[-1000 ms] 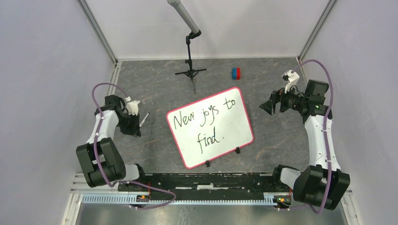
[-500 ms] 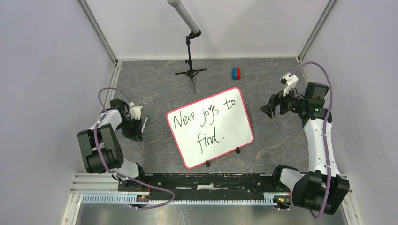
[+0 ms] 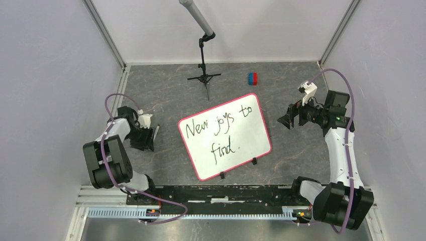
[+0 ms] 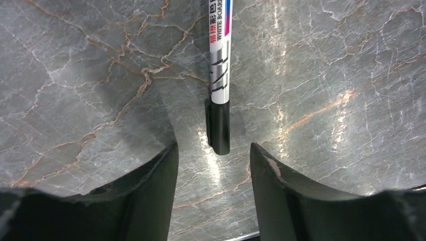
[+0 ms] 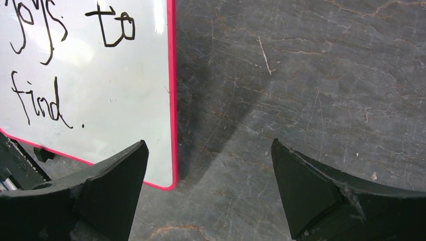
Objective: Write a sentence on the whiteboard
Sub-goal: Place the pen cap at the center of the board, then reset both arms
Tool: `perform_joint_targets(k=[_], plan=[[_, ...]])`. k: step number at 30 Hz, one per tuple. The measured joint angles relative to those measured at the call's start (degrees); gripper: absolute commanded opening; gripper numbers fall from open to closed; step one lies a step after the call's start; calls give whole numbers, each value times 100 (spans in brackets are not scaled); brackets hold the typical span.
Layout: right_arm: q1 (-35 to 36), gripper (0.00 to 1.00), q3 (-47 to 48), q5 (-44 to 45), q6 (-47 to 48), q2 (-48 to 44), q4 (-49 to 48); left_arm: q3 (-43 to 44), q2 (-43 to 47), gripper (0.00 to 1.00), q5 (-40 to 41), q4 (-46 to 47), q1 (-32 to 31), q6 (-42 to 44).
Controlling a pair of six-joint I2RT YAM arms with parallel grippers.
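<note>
The whiteboard (image 3: 251, 133) lies flat mid-table, pink-rimmed and turned at an angle. The sentence (image 3: 216, 131) on it reads "New joys to find." in black. A white marker (image 3: 156, 131) with a black cap lies on the table to the left of the board. My left gripper (image 3: 149, 140) stands open just at its cap end. In the left wrist view the marker (image 4: 220, 75) has its cap end between the fingertips of the left gripper (image 4: 213, 148), touching neither. My right gripper (image 3: 289, 115) hangs open to the right of the board. The right wrist view shows the whiteboard (image 5: 130, 110) corner beside the open right gripper (image 5: 208, 143).
A black tripod stand (image 3: 203, 75) with a grey tube stands at the back centre. A red and blue block (image 3: 252, 78) lies at the back right. Two black clips (image 3: 222, 175) sit on the board's near edge. Walls close in both sides.
My left gripper's jaws have spread apart and let go of the marker, which now lies on the table. The right arm has hardly moved.
</note>
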State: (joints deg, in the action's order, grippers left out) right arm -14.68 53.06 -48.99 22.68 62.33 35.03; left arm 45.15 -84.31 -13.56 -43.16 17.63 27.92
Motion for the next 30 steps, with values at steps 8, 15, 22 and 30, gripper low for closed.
perform_joint_targets(k=[8, 15, 22, 30], plan=[[0, 98, 302, 68, 326, 221, 398, 693, 369, 100, -61, -767, 4, 175], [-109, 98, 1263, 236, 531, 804, 538, 2879, 306, 100, -479, -1567, 4, 92], [-734, 98, 2100, 354, 621, 1491, 476, 3974, 136, 100, -643, -1624, 4, -632], [-1375, 98, 2111, 660, 1062, 1912, 542, 3294, 354, 100, -643, -1478, 4, -1108]])
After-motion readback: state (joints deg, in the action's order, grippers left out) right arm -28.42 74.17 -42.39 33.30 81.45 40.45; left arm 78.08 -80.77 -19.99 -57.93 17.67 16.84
